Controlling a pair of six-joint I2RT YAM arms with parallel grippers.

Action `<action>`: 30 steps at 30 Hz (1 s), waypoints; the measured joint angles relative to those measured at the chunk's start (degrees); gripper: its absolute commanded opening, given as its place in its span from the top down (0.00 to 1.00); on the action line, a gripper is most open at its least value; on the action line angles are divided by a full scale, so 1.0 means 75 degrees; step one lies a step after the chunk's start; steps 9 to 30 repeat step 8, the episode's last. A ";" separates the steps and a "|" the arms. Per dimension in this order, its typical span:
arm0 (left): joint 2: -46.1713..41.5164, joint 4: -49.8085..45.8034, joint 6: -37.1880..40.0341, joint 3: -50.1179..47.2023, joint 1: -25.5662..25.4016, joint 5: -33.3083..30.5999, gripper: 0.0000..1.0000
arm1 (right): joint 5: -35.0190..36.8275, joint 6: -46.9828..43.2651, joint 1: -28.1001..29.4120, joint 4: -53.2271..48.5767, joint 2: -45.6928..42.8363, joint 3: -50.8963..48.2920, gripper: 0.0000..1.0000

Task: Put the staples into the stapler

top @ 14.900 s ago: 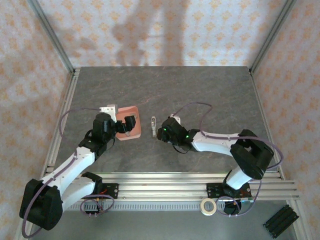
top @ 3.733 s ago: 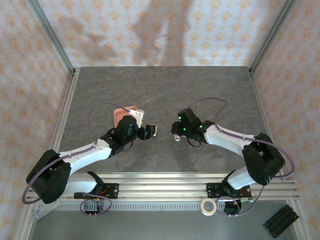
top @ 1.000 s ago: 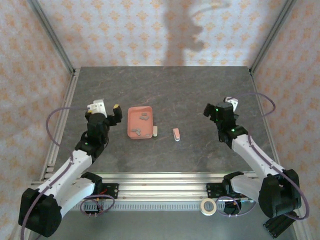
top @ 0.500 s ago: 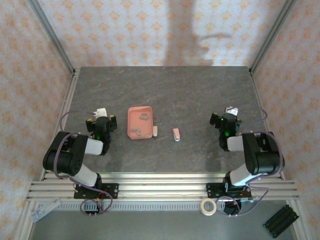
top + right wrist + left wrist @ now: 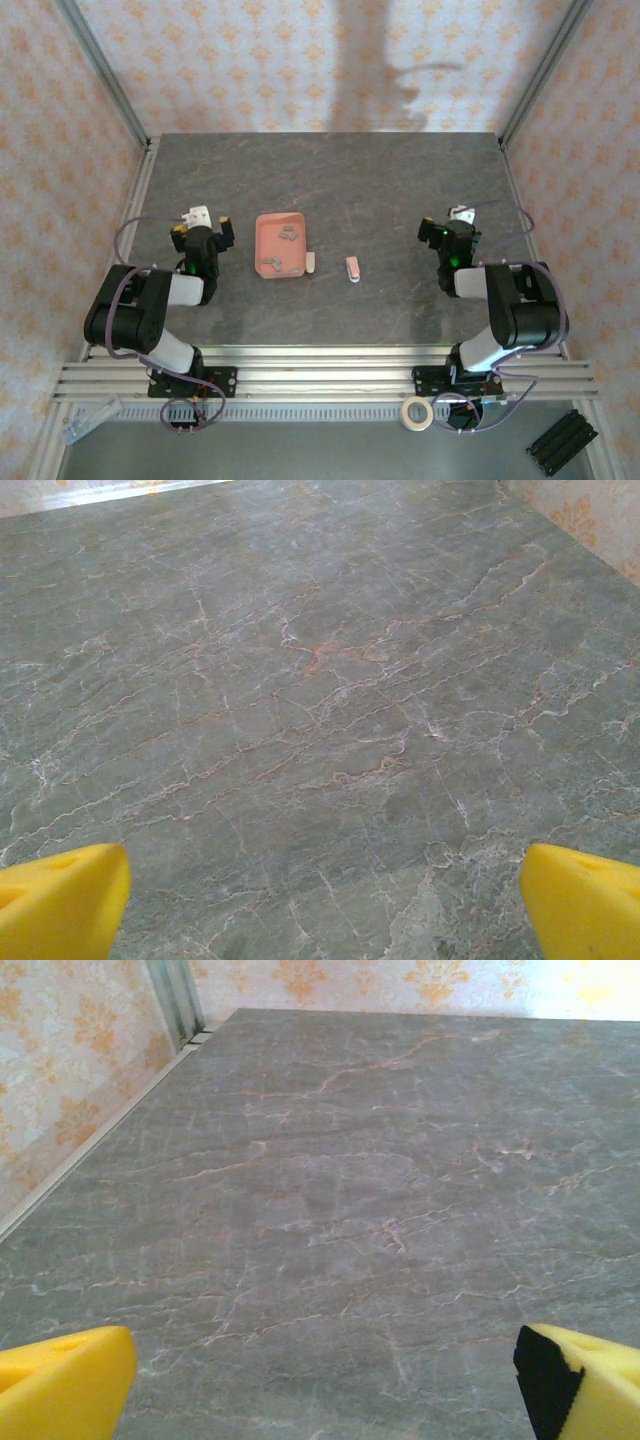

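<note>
Between the two arms, the stapler [image 5: 352,269] lies on the table [image 5: 400,180], near the pink tray [image 5: 280,248]; staples [image 5: 289,233] sit inside the tray — loading looks unfinished, perhaps unstarted; left gripper [image 5: 203,232] and right gripper [image 5: 449,232] gape wide — empty, well apart from both.

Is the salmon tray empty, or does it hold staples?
Not empty: the tray holds grey staples, one clump toward its far end and another toward its near end.

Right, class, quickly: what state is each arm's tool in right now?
Left tool: open, holding nothing.
Right tool: open, holding nothing.
</note>
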 measured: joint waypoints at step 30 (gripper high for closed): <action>0.0000 -0.0041 0.0041 0.0047 -0.0003 0.0131 0.00 | 0.0000 -0.0003 0.0000 0.0000 0.0000 0.0000 0.14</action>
